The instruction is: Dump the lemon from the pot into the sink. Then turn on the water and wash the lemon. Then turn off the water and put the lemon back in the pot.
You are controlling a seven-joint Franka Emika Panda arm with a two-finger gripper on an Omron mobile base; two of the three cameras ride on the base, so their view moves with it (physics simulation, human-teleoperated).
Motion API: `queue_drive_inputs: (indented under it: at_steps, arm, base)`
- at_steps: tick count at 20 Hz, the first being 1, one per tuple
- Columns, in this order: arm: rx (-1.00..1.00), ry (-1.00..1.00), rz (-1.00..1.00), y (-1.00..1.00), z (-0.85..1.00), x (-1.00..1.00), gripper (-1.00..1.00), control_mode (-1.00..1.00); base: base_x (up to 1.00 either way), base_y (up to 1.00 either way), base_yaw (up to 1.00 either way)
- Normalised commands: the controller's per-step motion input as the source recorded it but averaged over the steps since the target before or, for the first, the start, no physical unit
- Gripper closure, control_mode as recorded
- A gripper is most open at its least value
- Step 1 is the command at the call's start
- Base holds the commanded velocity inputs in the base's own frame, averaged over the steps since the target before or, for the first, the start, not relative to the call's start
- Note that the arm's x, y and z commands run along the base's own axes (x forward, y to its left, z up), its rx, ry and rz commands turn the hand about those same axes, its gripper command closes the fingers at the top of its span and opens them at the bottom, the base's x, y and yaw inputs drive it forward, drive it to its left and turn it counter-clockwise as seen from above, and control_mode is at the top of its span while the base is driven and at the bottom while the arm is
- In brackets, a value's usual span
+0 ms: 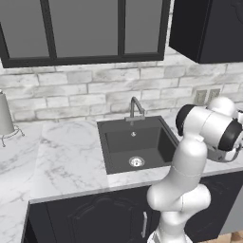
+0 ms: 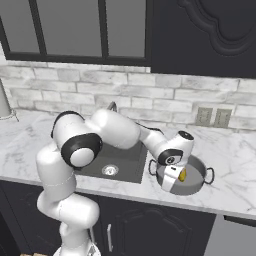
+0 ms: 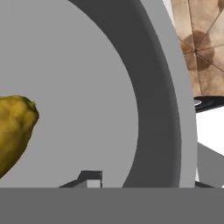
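Yellow lemon (image 2: pixel 183 175) is sitting inside the grey pot (image 2: pixel 200 186) on the marble counter (image 2: pixel 230 150), right of the sink (image 1: pixel 118 142). We've got the gripper (image 2: pixel 170 184) down in the pot beside it; can't tell how wide its fingers stand.

Kitchen — sink (image 1: pixel 114 127), marble counter (image 1: pixel 66 156)

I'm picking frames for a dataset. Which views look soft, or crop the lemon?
Hand view: the lemon is cut off at the left edge, the pot wall close and flat-shaded. Right base view: evenly lit, slightly soft. Left base view: the sink is dark, with no glare.
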Motion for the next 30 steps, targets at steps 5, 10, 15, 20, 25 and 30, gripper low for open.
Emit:
queue_drive_inputs:
  at_steps: [5, 10, 15, 20, 25, 30]
  arm:
    - [-0.01, 0.08, -0.04, 0.00, -0.39, 0.08, 1.00, -1.00]
    - [-0.01, 0.06, -0.01, 0.00, -0.19, 0.00, 1.00, -1.00]
    - [0.00, -0.01, 0.00, 0.00, 0.05, -0.22, 1.00, -1.00]
    - [-0.01, -0.07, 0.00, 0.00, 0.19, -0.26, 1.00, -1.00]
    - [-0.01, -0.01, 0.00, 0.00, 0.20, -0.06, 1.00, -1.00]
    - [0.00, 0.00, 0.00, 0.00, 0.26, 0.00, 1.00, -1.00]
  base:
    - [0.00, 0.00, 0.00]
    - [0.00, 0.00, 0.00]
    - [0.00, 0.00, 0.00]
    - [0.00, 0.00, 0.00]
    - [0.00, 0.00, 0.00]
    - [0.00, 0.00, 0.00]
